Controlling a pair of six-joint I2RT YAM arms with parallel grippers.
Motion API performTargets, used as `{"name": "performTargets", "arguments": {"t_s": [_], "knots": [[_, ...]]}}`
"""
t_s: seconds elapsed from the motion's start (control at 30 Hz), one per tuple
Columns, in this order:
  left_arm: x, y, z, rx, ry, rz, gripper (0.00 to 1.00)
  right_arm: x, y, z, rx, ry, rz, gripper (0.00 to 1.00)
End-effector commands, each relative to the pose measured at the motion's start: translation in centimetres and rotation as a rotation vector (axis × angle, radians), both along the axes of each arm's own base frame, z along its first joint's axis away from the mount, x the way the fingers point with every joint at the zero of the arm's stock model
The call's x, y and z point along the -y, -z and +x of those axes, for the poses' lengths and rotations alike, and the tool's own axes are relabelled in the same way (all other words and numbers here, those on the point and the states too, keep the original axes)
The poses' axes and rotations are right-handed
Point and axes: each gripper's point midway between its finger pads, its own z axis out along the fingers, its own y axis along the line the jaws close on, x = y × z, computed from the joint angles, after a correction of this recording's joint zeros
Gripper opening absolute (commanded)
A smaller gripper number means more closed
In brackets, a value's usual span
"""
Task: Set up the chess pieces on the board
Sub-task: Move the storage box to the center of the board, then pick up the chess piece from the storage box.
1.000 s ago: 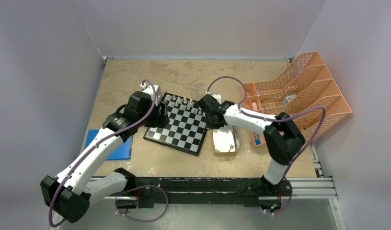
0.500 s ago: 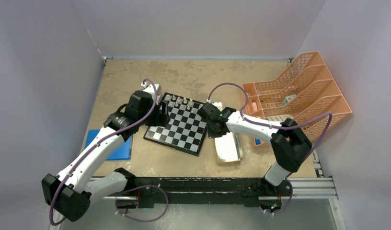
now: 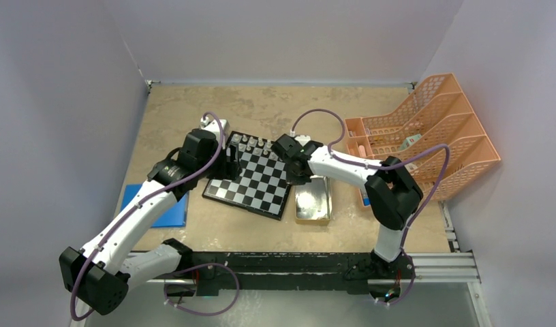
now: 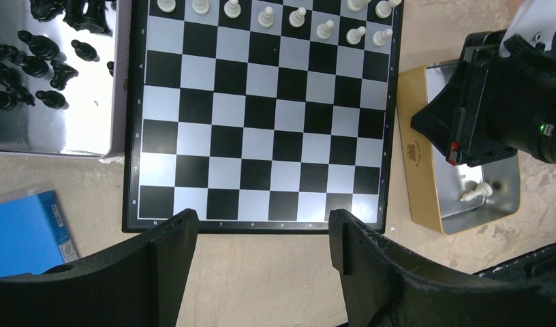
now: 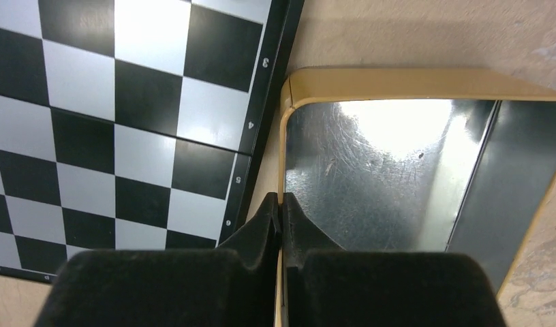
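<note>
The board [image 3: 258, 187] lies mid-table, with cream-white chess pieces [image 3: 253, 144] lined up along its far rows [image 4: 297, 17]. Black pieces [image 4: 37, 65] lie in a metal tray [image 4: 57, 129] left of the board [image 4: 261, 136]. A gold-rimmed metal tray [image 3: 313, 204] sits against the board's right edge [image 5: 125, 122], and a white piece [image 4: 477, 192] lies in it. My right gripper [image 5: 281, 204] is shut on this tray's left wall [image 5: 283, 136]. My left gripper [image 4: 263, 228] hangs open over the bare table at the board's near-left edge, holding nothing.
An orange wire rack [image 3: 425, 136] holding small items stands at the right. A blue pad [image 3: 156, 204] lies left of the board. Grey walls close in the table on three sides. My right wrist [image 4: 507, 102] hangs over the gold tray.
My right gripper has dragged the gold-rimmed tray left and turned it, so it now lies close along the board's right edge. The left arm has stayed put.
</note>
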Motion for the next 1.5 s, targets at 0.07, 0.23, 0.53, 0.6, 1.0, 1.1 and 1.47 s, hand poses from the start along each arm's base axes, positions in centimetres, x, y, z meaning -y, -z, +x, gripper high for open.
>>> {"name": "performTargets", "arguments": {"t_s": [0.07,0.23,0.53,0.6,1.0,1.1,1.47], "knots": [[0.3,-2.2,1.1,0.075,0.009,-0.022,0.7,0.1,-1.7,2.0,0.06,0.041,0.008,0.01],[0.4,-2.0,1.1,0.073,0.014,-0.026,0.7,1.1,-2.4,3.6,0.093,0.087,0.017,0.04],[0.6,-1.8,1.3,0.066,0.018,-0.023,0.7,1.2,-2.8,6.8,0.115,0.106,0.024,0.18],[0.7,-1.8,1.4,0.067,0.016,-0.024,0.7,1.1,-3.2,6.9,0.111,0.113,0.022,0.3],[0.9,-1.5,1.6,0.054,0.009,-0.028,0.7,4.1,-6.4,2.1,-0.007,0.388,0.083,0.42],[1.0,-1.3,1.6,0.046,0.013,-0.03,0.7,5.3,-5.8,0.1,-0.062,0.465,0.103,0.44],[1.3,-1.0,1.4,0.036,0.032,-0.037,0.7,7.4,-2.1,-2.5,-0.099,0.56,0.082,0.42]]}}
